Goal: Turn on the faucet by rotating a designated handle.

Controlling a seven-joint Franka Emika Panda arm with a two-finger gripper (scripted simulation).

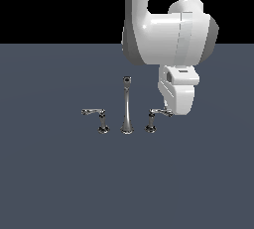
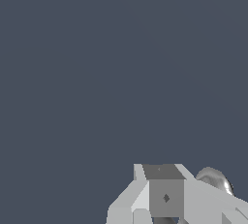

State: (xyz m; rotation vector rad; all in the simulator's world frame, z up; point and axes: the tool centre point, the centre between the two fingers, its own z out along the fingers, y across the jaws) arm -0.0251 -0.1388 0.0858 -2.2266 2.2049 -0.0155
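Note:
The chrome faucet stands on the dark grey floor in the exterior view, with its tall slender spout (image 1: 127,108) in the middle. The handle (image 1: 152,120) is the lever on the exterior view's right, its thin arm reaching toward the gripper. The mirror-image lever (image 1: 100,119) stands on the left. My gripper (image 1: 174,109) hangs low at the outer end of the handle's arm; its fingertips are hidden there. In the wrist view the fingers (image 2: 166,198) show as one closed grey block, with a rounded chrome part (image 2: 216,179) right beside them. Whether they touch is unclear.
The white arm (image 1: 163,29) comes down from above on the exterior view's right. The flat dark grey floor (image 1: 59,183) runs all around the faucet set. Nothing else shows.

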